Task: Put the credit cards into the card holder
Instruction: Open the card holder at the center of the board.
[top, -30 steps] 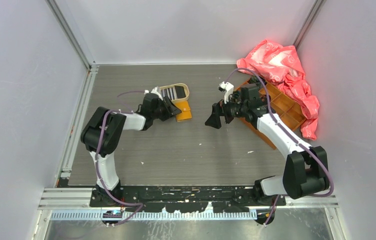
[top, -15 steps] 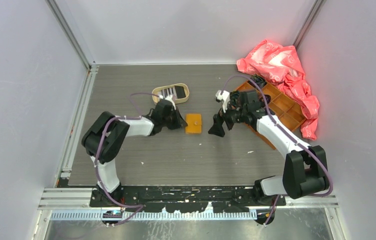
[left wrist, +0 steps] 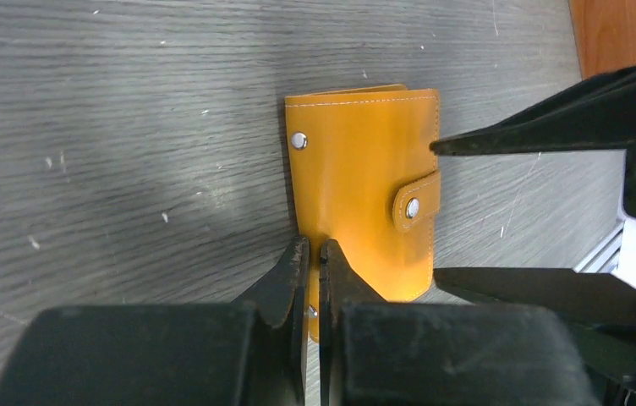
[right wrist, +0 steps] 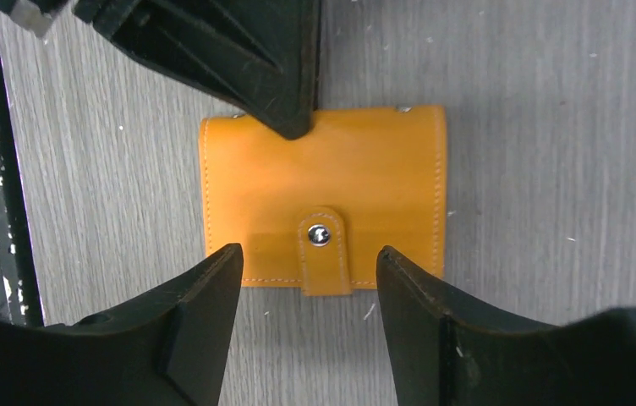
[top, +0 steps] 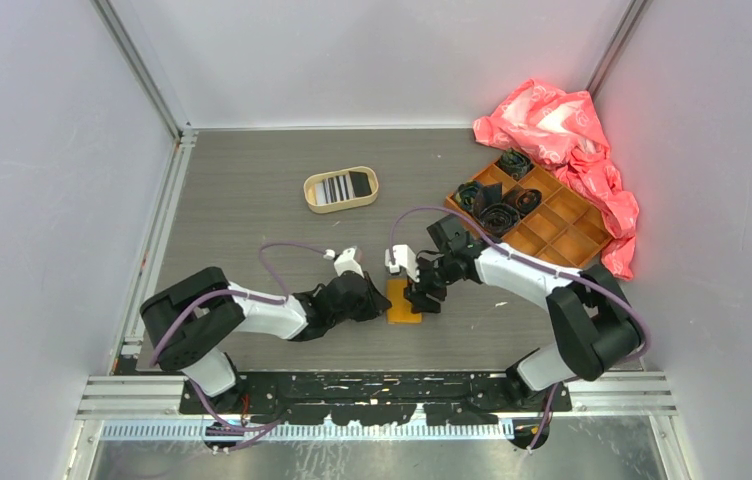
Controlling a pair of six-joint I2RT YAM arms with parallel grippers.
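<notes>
I have two arms. My left arm lies low over the grey wooden table (top: 252, 230) and reaches to the right. Behind it, far back, sits one oval tan tray (top: 309, 190). In the tray I can count two flat cards for sure: one black-and-white striped card (top: 332, 189) and one black card (top: 360, 184).

My left gripper (top: 377, 300) (left wrist: 315, 245) has its two fingers pressed together. The tips rest on one edge of the one small flat orange leather card holder (top: 402, 312) (left wrist: 365, 186) (right wrist: 323, 199). I cannot tell if a thin bit of leather is nipped between them.

The card holder lies flat on the table, near the front and about in the middle, between my two grippers. It is folded closed. It has one little tab (right wrist: 325, 249) with a shiny round snap on it.

My right arm bends at the elbow and reaches back to the left, wrist tipped down. My right gripper (top: 420, 298) (right wrist: 306, 250) has its fingers spread apart. One tip sits on each side of the little tab, right at the edge of the card holder.

Far to the right is one big orange box with many small rooms (top: 552, 225). Some rooms hold black curly things. Behind the box lies one crumpled pink plastic bag (top: 562, 130).
</notes>
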